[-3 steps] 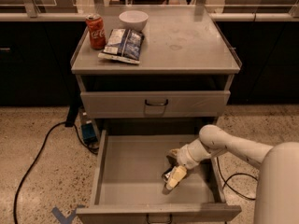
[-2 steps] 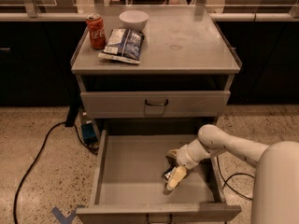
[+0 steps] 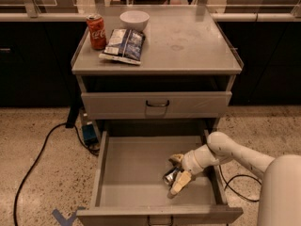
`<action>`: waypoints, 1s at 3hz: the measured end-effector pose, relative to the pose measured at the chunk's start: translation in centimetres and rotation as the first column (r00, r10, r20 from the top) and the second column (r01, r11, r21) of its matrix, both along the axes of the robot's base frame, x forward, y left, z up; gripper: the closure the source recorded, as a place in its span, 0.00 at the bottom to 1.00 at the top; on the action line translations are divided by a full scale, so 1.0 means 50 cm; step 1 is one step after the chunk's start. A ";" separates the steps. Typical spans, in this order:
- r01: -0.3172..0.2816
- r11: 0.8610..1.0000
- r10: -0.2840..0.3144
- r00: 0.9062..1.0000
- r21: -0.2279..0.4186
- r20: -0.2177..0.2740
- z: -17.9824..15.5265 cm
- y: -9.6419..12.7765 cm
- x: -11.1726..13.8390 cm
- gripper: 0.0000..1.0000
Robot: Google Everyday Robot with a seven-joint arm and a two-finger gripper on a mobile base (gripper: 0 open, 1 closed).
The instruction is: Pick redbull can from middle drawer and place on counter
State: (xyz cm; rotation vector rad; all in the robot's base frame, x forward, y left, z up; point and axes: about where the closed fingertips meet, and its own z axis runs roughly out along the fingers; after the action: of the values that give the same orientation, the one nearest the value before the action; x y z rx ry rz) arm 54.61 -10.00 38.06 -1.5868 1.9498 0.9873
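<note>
The middle drawer [image 3: 136, 173] is pulled out wide at the bottom of the cabinet. The redbull can [image 3: 168, 177], showing its shiny silver top, sits on the drawer floor at the right. My gripper [image 3: 175, 172] reaches in from the right, low in the drawer and set around the can. The rest of the can is hidden behind the gripper. The counter [image 3: 188, 41] is the grey cabinet top above.
On the counter's left stand a red Coca-Cola can [image 3: 96, 31], a white bowl [image 3: 134, 19] and a blue chip bag [image 3: 123, 45]. The drawer above [image 3: 155, 105] is shut. A black cable [image 3: 37, 159] and a blue box [image 3: 88, 133] lie on the floor at left.
</note>
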 end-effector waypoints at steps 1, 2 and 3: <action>-0.006 0.999 0.007 1.000 -0.053 0.014 0.006 0.000 0.004 0.00; 0.008 0.992 -0.005 1.000 -0.130 0.026 0.012 -0.011 0.008 0.00; 0.014 0.988 -0.011 1.000 -0.156 0.016 0.003 -0.023 0.005 0.00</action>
State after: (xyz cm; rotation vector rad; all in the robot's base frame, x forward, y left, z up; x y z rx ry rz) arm 54.83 -11.16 38.20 -1.6579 2.0688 0.8328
